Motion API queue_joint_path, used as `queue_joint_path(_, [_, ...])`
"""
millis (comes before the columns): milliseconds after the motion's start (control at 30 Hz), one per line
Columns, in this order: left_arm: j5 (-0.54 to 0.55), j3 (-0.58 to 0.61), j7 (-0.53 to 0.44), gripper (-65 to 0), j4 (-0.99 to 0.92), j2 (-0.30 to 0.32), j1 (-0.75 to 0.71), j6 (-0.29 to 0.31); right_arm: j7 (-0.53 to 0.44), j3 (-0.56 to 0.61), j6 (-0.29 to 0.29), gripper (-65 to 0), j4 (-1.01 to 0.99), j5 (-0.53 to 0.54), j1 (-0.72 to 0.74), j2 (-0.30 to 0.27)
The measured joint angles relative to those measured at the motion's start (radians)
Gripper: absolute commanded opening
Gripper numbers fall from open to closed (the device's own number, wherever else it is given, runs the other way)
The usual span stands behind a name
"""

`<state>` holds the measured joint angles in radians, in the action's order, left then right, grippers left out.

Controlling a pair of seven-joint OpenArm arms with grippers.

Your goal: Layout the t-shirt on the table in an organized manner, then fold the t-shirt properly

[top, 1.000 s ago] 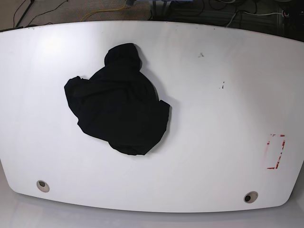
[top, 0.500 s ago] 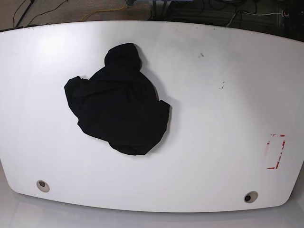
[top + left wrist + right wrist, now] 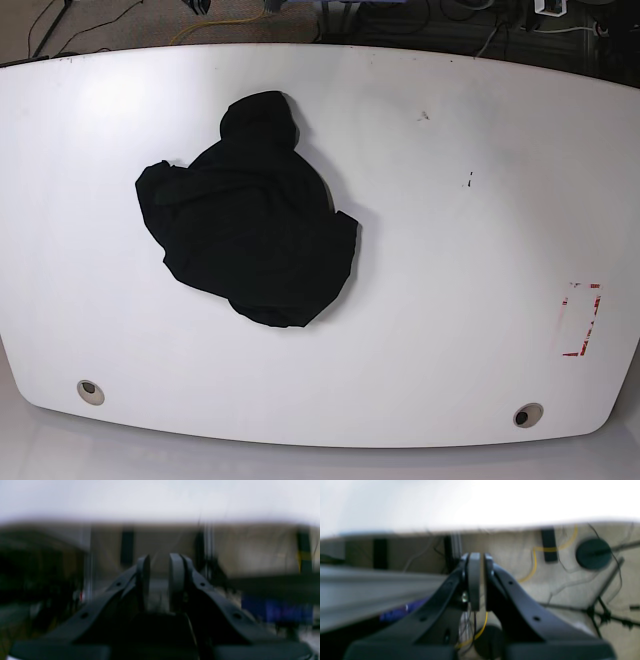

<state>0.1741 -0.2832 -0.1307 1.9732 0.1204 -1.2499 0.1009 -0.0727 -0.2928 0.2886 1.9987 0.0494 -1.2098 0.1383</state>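
The t-shirt (image 3: 250, 215) lies crumpled in a black heap on the left half of the white table (image 3: 450, 250); no graphic shows. Only the tips of both grippers appear at the top edge of the base view. In the blurred left wrist view, my left gripper (image 3: 160, 557) has a narrow gap between its fingers and holds nothing. In the right wrist view, my right gripper (image 3: 481, 555) has its fingers almost touching and is empty. Both wrist views face floor and cables, not the t-shirt.
A red rectangular marking (image 3: 580, 320) sits near the table's right edge. Two small round holes (image 3: 90, 391) (image 3: 527, 415) lie near the front edge. Cables run over the floor behind the table (image 3: 230, 20).
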Motion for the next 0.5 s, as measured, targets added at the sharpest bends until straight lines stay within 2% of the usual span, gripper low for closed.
queue_joint_path(500, [0.0,-0.004,0.011,-54.0,0.0,-0.001,0.166,-0.005,0.006,-0.001,0.0,-62.9,0.002,-0.008,0.201,-0.001])
